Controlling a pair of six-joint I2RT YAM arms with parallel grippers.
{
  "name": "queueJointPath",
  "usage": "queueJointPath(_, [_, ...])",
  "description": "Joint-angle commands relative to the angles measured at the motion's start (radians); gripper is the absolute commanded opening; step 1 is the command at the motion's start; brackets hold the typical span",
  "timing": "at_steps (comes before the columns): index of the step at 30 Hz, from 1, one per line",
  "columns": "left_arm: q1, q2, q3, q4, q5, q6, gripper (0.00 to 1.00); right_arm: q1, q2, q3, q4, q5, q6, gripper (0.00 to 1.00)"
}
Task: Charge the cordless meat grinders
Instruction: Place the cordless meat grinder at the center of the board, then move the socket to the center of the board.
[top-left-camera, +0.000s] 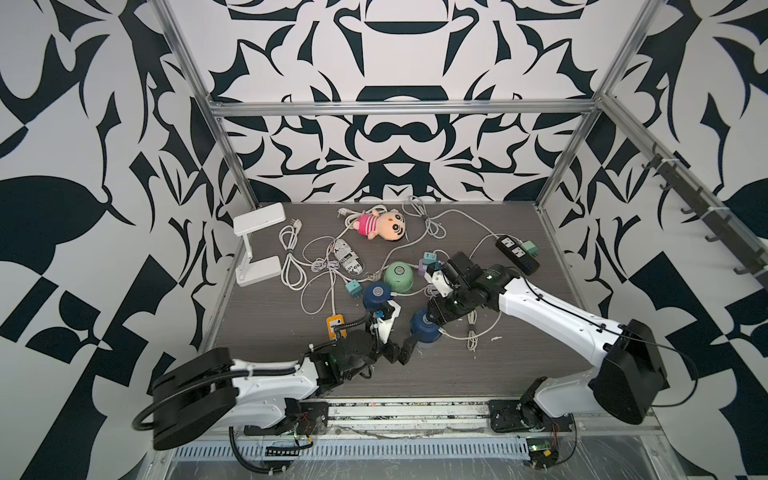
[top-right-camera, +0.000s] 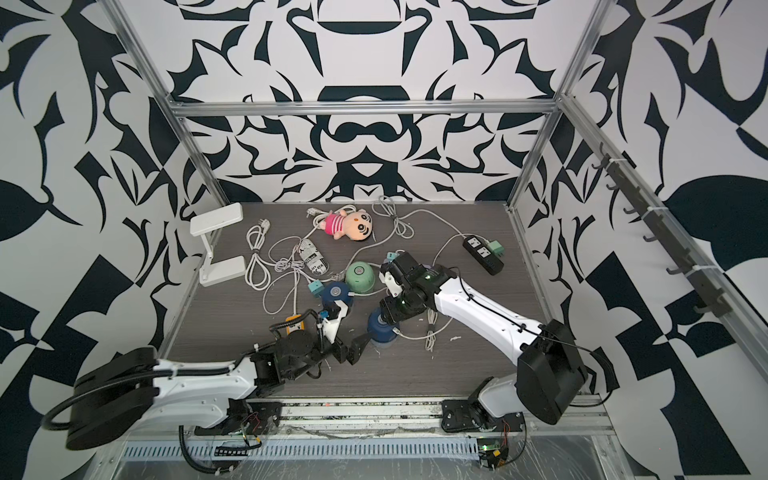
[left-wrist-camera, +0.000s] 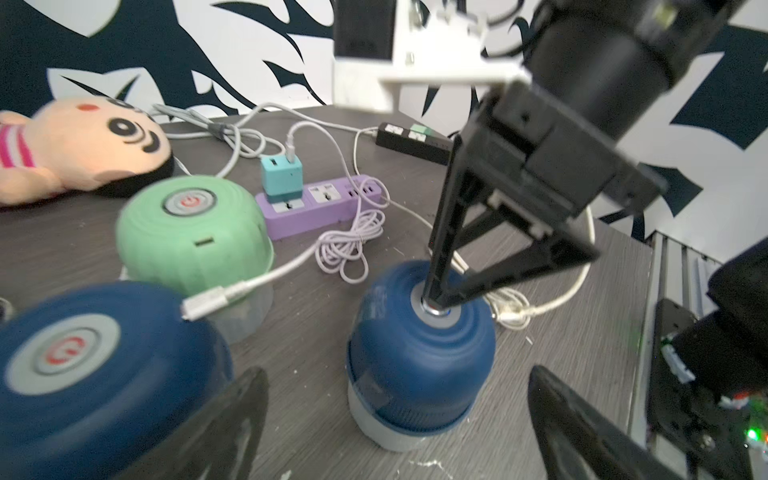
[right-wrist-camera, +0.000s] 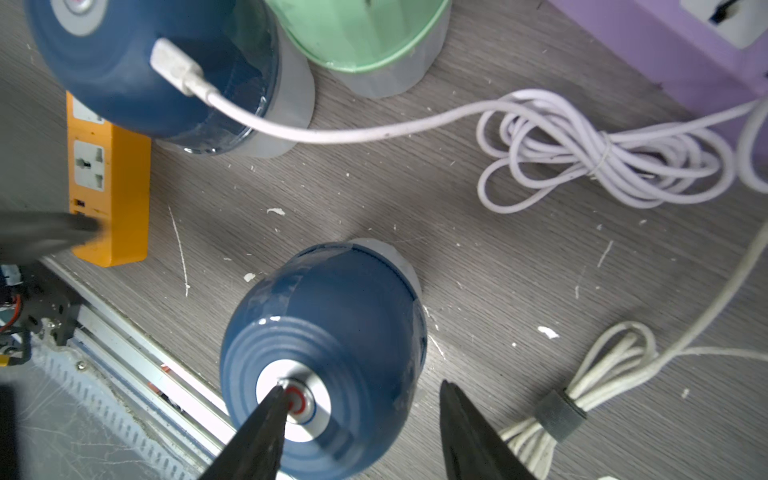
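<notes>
Right end effector (right-wrist-camera: 363, 386) partly hides nearest blue grinder (right-wrist-camera: 332, 316).

Nearest grinder (top-left-camera: 419, 331) front centre, plush toy (top-left-camera: 380, 224) at back, lamp (top-left-camera: 259, 218) left, power strip (top-left-camera: 517, 254) right

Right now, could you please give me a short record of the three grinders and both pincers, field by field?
near blue grinder: upright, white cable plugged in
far blue grinder: white cable plugged in
green grinder: visible side port empty
right pincer: open, one fingertip on near blue grinder's button
left pincer: open, holding nothing
</notes>
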Motion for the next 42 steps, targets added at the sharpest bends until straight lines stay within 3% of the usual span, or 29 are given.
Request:
queueJointPath(1, [0.052, -0.059, 0.1, -0.366, -0.04, -0.092, 0.99, -0.003, -0.057, 0.092, 0.027, 0.018, 0.031, 0.64])
queueJointPath(5, [0.166, 0.014, 0.303, -0.651, 0.034, -0.158, 0.99, -0.005, -0.075, 0.179, 0.024, 0.086, 0.033, 0.67])
queueJointPath(9, [0.191, 0.119, 0.476, -0.744, 0.079, -0.09, 0.99, -0.068, -0.107, 0.24, 0.0, 0.232, 0.026, 0.7])
queueJointPath(15, [0.253, 0.279, 0.694, -0.75, 0.198, -0.035, 0.99, -0.437, -0.121, 0.215, 0.061, 0.196, 0.063, 0.74])
queueJointPath(21, [0.295, 0.432, 0.892, -0.77, 0.304, -0.024, 0.99, -0.755, 0.011, 0.166, 0.209, 0.207, 0.113, 0.74])
queueJointPath(24, [0.295, 0.45, 0.904, -0.743, 0.334, -0.022, 0.99, -0.853, 0.119, 0.179, 0.277, 0.149, 0.108, 0.73])
queueJointPath(30, [0.308, 0.416, 0.837, -0.696, 0.336, -0.028, 0.99, -0.916, 0.372, 0.318, 0.264, 0.161, 0.058, 0.73])
queueJointPath(35, [0.346, 0.346, 0.731, -0.631, 0.322, -0.03, 0.99, -0.93, 0.501, 0.405, 0.265, 0.169, 0.025, 0.74])
queueJointPath(42, [0.406, 0.34, 0.69, -0.598, 0.356, -0.043, 0.99, -0.931, 0.592, 0.465, 0.266, 0.22, -0.024, 0.74])
